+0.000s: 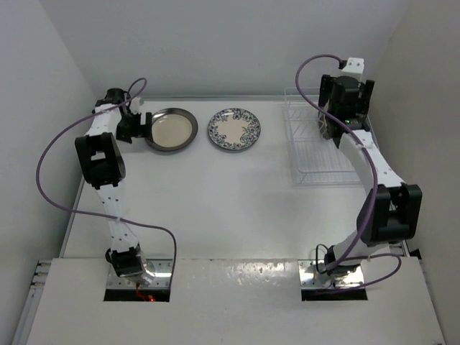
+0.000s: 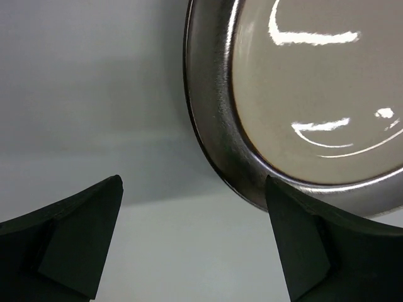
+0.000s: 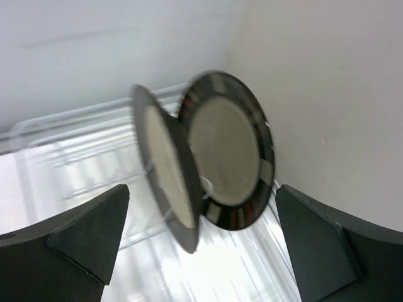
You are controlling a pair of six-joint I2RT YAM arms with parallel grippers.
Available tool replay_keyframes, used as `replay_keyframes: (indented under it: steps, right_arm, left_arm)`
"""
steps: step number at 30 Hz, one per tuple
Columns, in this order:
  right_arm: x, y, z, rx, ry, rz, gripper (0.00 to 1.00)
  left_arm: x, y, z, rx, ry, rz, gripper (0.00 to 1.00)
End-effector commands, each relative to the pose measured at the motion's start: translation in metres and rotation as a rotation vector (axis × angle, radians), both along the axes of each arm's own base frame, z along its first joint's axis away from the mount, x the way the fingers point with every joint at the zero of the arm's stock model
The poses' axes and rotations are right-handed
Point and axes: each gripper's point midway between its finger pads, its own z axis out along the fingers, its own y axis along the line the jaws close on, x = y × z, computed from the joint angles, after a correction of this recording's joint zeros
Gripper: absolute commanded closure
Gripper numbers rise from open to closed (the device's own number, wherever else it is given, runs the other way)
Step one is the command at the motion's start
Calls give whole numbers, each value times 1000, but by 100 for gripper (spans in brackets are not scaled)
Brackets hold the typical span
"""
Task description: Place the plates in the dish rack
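Note:
A cream plate with a dark grey rim (image 1: 171, 129) lies flat at the back left, and fills the upper right of the left wrist view (image 2: 302, 94). My left gripper (image 1: 136, 126) (image 2: 195, 245) is open and empty at the plate's left edge, its right finger (image 2: 308, 245) at the rim. A blue floral plate (image 1: 234, 129) lies flat beside it. The white wire dish rack (image 1: 323, 154) stands at the back right. My right gripper (image 1: 343, 108) (image 3: 201, 245) is open and empty above the rack (image 3: 75, 157). Two plates stand on edge in it: a grey-rimmed one (image 3: 167, 182) and a striped-rimmed one (image 3: 230, 157).
White walls close in the table at the left, back and right; the rack sits near the right wall (image 3: 327, 94). Purple cables loop off both arms (image 1: 50, 165).

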Motion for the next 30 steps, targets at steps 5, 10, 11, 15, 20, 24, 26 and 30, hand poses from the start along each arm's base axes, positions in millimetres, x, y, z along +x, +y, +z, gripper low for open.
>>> replay_keyframes:
  steps: [5, 10, 11, 15, 20, 24, 26, 30]
  right_arm:
    - [-6, 52, 56, -67, -100, 184, 0]
    - [-11, 73, 71, -97, -154, 226, 0]
    - [-13, 75, 76, -101, -168, 226, 0]
    - [-16, 82, 83, -116, -182, 226, 0]
    - [-20, 88, 88, -123, -190, 233, 0]
    - [-23, 97, 95, -149, -197, 250, 0]
    - [-23, 100, 97, -162, -196, 257, 0]
    - [-20, 120, 86, -168, -159, 341, 0]
  left_arm:
    - [14, -17, -28, -277, 5, 43, 0]
    - [11, -39, -49, -440, 37, 10, 7]
    - [11, -42, -47, -456, 35, 3, 11]
    - [9, -49, -70, -514, 71, 12, 22]
    - [14, -51, -79, -535, 74, 5, 58]
    - [17, -35, -80, -500, 65, 55, 100]
    - [18, -29, -75, -497, 52, 63, 100]
    - [24, -25, -35, -526, -39, 13, 100]
